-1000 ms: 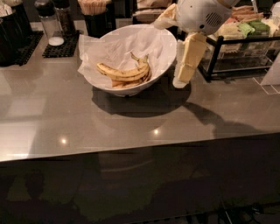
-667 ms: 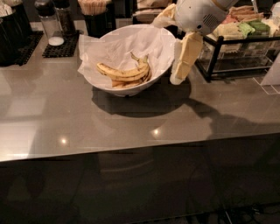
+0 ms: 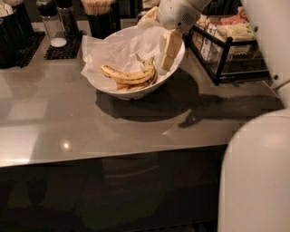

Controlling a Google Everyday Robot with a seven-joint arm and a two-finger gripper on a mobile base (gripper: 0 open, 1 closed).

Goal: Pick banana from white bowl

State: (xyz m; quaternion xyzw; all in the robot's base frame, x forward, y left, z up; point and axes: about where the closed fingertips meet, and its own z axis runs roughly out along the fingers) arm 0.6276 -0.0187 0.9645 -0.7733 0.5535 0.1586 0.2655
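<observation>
The white bowl [image 3: 177,63], lined with crinkled white paper, stands on the grey counter at the back centre. A small pile of bananas lies in it; the long curved speckled banana [image 3: 123,74] lies on top, its dark stem end pointing up to the right. My gripper [image 3: 166,58] hangs down from the white wrist at the top. It is just inside the bowl's right rim, to the right of the bananas' stem ends and not touching them.
A black wire rack [image 3: 223,54] of packets stands close to the right of the bowl. Behind are a cup of wooden sticks [image 3: 97,12], a shaker on a black mat [image 3: 58,41] and dark containers [image 3: 13,27]. My white body [image 3: 258,176] fills the lower right.
My gripper has moved left, from outside the bowl's right side to just inside its right rim. The bananas have not moved.
</observation>
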